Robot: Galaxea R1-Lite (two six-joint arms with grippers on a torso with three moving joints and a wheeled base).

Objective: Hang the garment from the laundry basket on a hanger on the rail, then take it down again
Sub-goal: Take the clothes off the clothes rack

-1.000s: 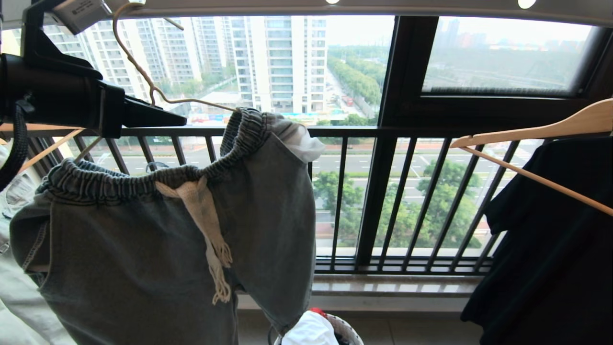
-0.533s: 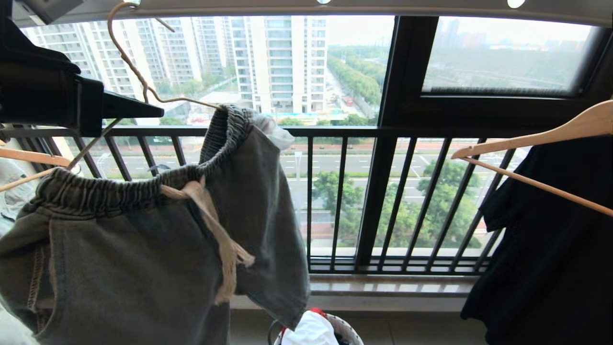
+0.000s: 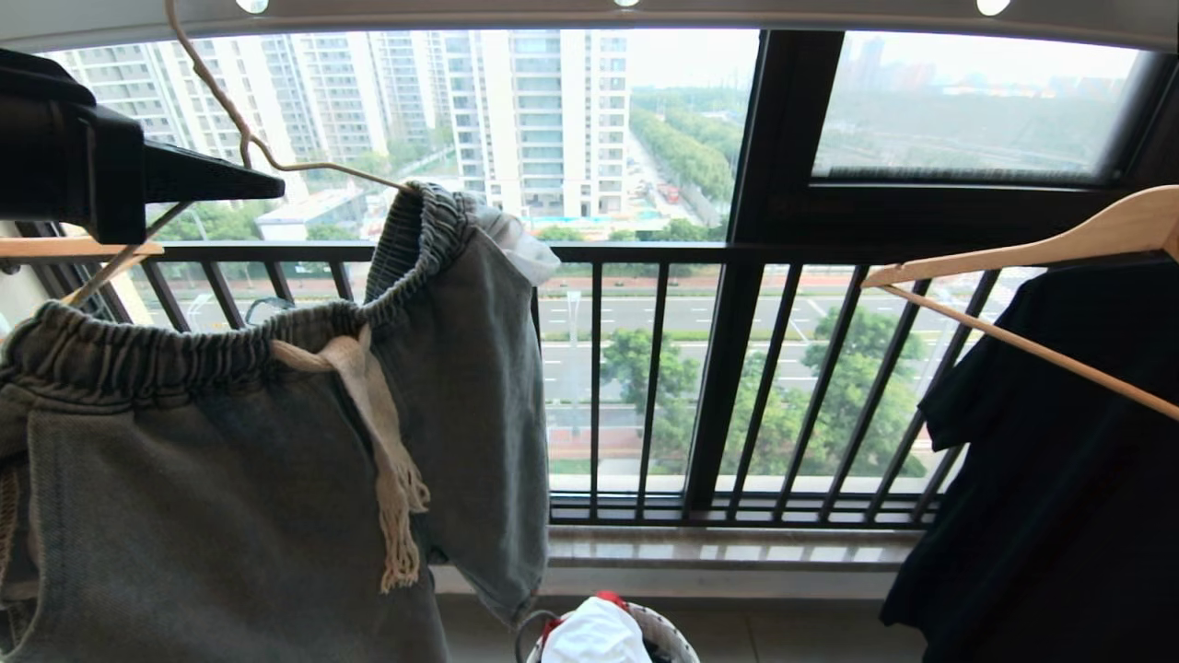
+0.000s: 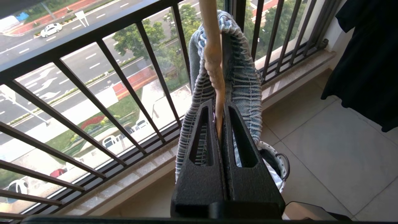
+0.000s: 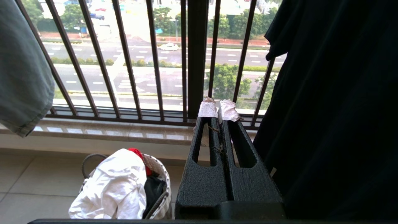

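black left gripper (image 4: 219,124), upper left of my frame, is clamped on the cream wire hanger (image 4: 214,62) carrying blue-grey denim shorts (image 3: 230,479); open window right of their hem.

The tiled floor (image 5: 37,174) carries the laundry basket (image 5: 161,180), which stands near the stone sill (image 3: 737,548) under the window railing (image 3: 700,253). A white cloth (image 5: 115,186) is heaped in the basket, spilling over its rim, with red and black pieces beside it.
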